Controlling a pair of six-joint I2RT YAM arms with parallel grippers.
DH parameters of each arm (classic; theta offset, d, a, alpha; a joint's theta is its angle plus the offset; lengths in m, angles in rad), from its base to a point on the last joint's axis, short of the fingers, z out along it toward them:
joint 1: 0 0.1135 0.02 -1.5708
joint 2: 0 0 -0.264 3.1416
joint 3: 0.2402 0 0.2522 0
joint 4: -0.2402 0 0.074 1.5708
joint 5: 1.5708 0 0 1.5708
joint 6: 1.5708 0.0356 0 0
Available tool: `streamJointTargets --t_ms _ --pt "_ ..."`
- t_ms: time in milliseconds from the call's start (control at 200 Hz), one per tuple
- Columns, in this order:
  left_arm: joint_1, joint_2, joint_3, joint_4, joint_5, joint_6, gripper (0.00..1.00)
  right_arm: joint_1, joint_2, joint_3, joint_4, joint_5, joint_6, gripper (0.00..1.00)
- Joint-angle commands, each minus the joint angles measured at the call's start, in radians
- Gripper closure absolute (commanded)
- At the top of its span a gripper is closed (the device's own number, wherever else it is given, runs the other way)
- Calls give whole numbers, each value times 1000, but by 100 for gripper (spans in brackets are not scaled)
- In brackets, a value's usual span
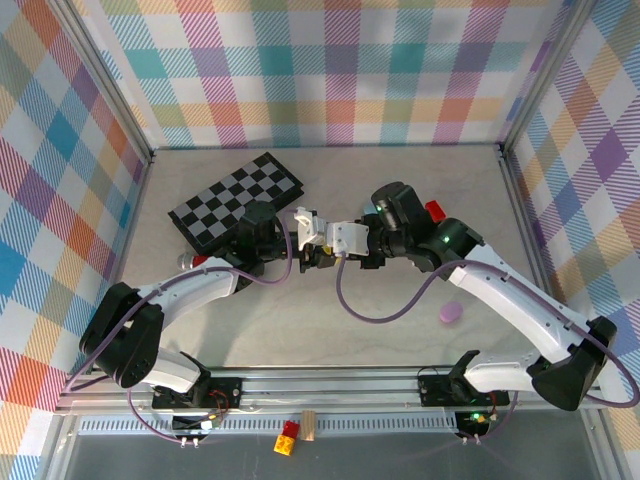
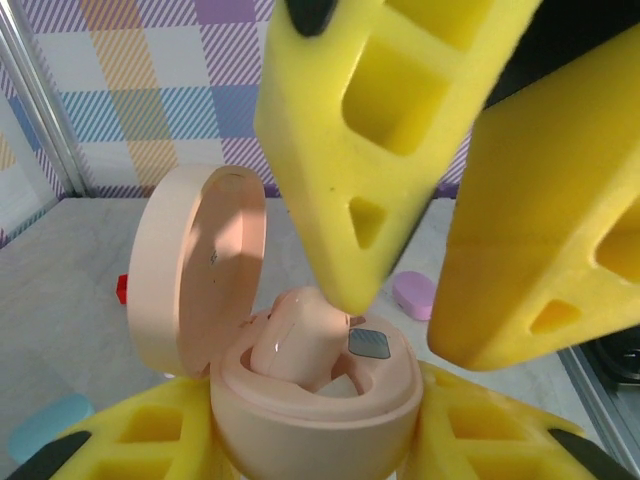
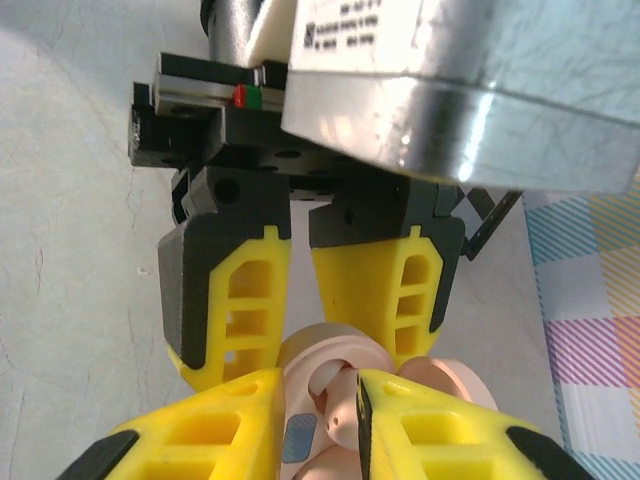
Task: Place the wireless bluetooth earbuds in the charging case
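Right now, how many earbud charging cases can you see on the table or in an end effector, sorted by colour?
Pink charging case: 1
Purple charging case: 1
Teal charging case: 1
Total: 3

**Table and items on it**

The pale, marbled table [image 1: 413,180] carries a checkerboard [image 1: 238,201] at its far left, lying flat and turned at an angle. A red block [image 1: 435,210] lies well to the right of the checkerboard, level with it. A purple case [image 1: 451,313] lies nearer than the checkerboard and far to its right. A teal case [image 2: 45,425] also lies on the table; its position relative to the checkerboard cannot be determined.
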Motion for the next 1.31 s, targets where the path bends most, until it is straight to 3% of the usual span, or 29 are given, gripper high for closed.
streamJointTargets --t_ms 0,495,785,840,1005,1120,1300 --pt "2 -6 18 3 3 30 64 9 17 15 -14 17 24 75" --pt "2 -26 9 -7 -1 52 64 27 97 68 -76 107 52 74" --pt "2 -27 6 0 -13 47 64 23 46 45 21 196 159 71" --pt "2 -26 6 -1 -14 48 64 13 12 30 38 165 194 70" --pt "2 -20 4 16 -15 39 64 -7 -118 -59 103 -90 282 67" --pt "2 -22 0 37 -24 28 64 -14 -157 -93 149 -127 421 67" --pt "2 -14 2 51 -66 16 64 -28 -105 -54 168 44 1000 62"
